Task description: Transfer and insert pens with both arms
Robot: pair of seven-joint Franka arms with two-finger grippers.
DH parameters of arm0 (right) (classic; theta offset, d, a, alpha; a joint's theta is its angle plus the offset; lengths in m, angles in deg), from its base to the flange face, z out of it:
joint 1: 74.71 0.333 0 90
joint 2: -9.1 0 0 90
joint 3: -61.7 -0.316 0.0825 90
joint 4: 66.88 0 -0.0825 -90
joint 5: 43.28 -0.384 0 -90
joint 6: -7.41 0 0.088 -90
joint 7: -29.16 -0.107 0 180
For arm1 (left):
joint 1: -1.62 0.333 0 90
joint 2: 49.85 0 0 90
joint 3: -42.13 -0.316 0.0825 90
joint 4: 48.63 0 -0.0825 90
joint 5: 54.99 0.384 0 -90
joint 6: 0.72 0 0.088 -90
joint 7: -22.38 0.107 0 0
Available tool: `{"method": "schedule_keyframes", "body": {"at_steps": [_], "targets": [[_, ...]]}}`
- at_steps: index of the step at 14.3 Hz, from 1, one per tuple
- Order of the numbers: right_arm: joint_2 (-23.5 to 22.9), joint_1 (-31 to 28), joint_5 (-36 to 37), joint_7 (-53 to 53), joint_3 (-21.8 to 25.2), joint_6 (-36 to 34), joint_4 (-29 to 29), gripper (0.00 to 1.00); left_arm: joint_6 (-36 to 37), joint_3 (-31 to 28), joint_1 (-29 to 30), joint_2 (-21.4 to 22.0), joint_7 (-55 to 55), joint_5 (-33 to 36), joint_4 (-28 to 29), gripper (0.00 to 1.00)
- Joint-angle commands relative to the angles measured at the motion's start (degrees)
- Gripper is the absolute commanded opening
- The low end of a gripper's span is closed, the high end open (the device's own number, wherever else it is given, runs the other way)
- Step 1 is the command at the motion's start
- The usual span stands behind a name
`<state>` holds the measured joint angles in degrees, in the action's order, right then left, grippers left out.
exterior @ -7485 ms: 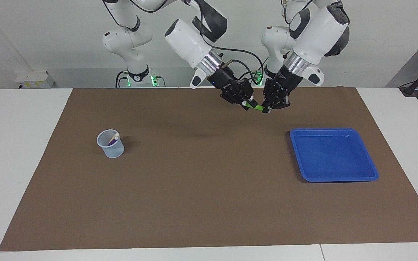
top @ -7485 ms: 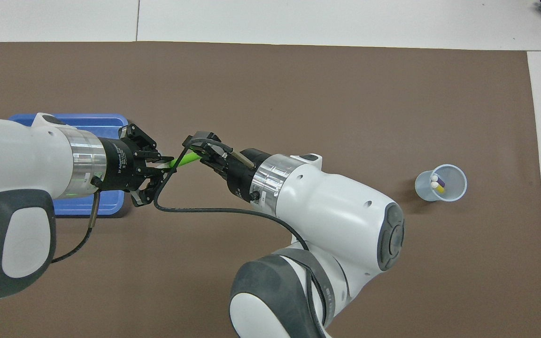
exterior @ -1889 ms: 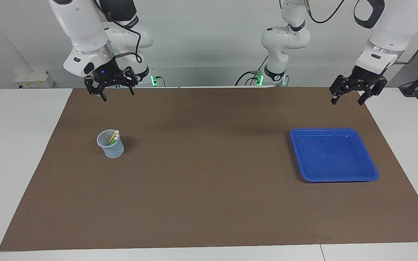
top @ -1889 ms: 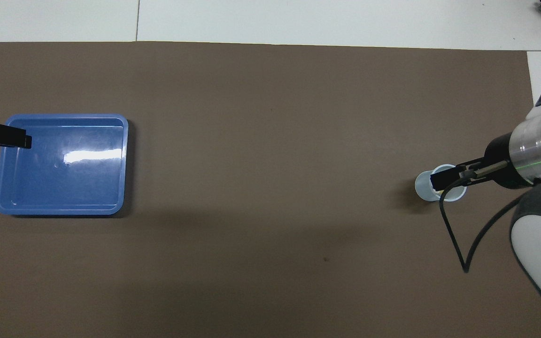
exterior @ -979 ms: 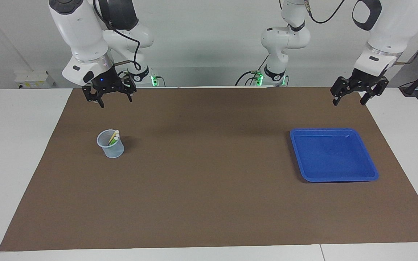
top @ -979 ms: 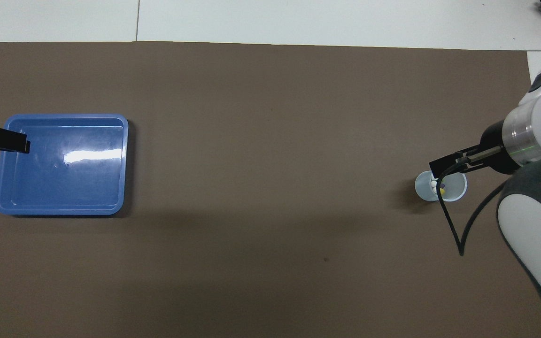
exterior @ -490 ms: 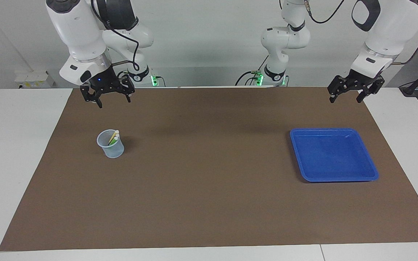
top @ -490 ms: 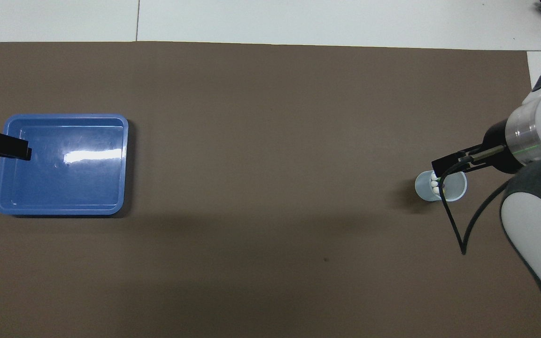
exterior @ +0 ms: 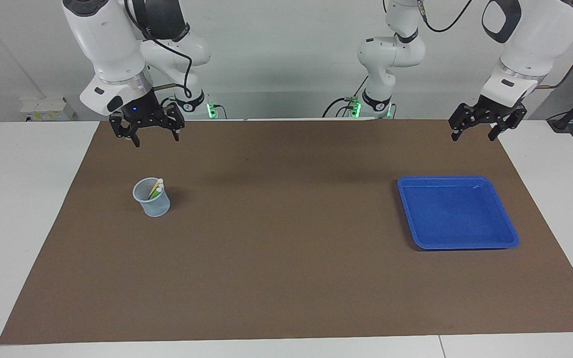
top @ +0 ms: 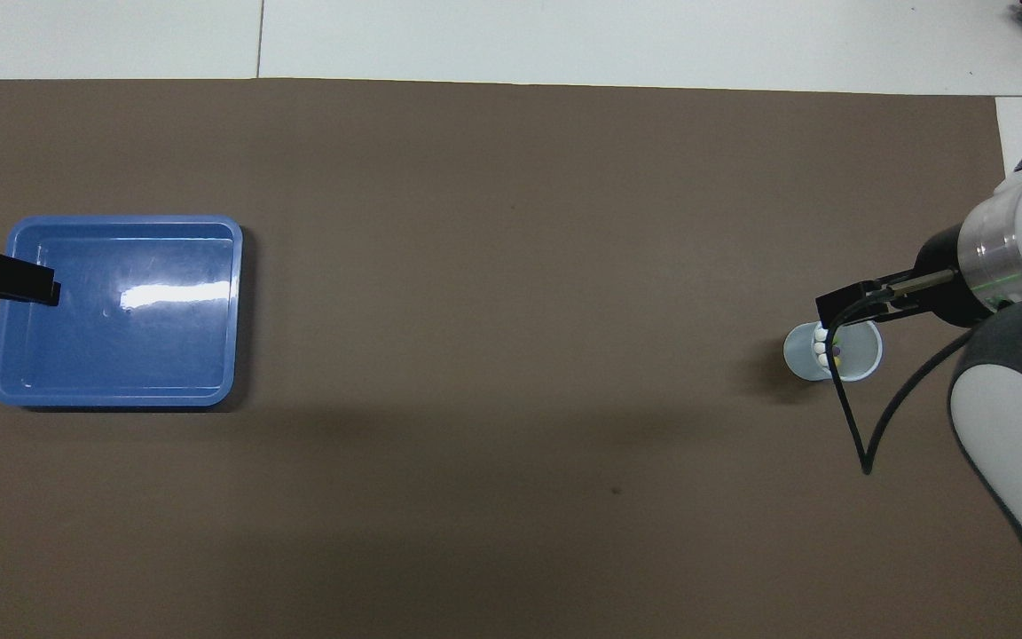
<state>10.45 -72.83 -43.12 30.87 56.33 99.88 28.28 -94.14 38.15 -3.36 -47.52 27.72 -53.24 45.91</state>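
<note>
A pale translucent cup (exterior: 152,201) stands on the brown mat toward the right arm's end. The pens (exterior: 156,188) lean inside it, yellow and green shafts with whitish ends up. From above their white tips (top: 821,348) cluster at the cup's (top: 857,364) rim. My right gripper (exterior: 157,141) hangs open and empty, high over the mat by the cup. One of its fingers (top: 837,306) overlaps the cup's rim from above. My left gripper (exterior: 471,137) hangs open and empty over the mat near the tray.
A blue tray (exterior: 458,243) with nothing in it lies toward the left arm's end. From above a left finger (top: 19,277) covers the tray's (top: 121,390) edge. The brown mat (exterior: 286,278) lies on a white table. A black cable (top: 866,444) loops from the right wrist.
The green pen that both grippers held earlier now stands in the cup, and the arms have drawn apart to the table's two ends. Over the last second both grippers only drifted slightly.
</note>
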Motion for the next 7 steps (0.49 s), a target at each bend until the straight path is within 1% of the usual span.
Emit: {"method": "schedule_keyframes", "body": {"at_steps": [1,7], "targets": [[-0.6,-0.4,0.9,-2.8,-0.5,-1.0,-1.4,1.0,1.6,0.2,0.1,-0.4,0.3,1.0,-1.4,1.0],[-0.6,-0.4,0.9,-3.2,-0.5,-1.0,-1.3,1.0,1.6,0.4,0.6,-0.5,0.3,0.9,-1.4,1.0]]}}
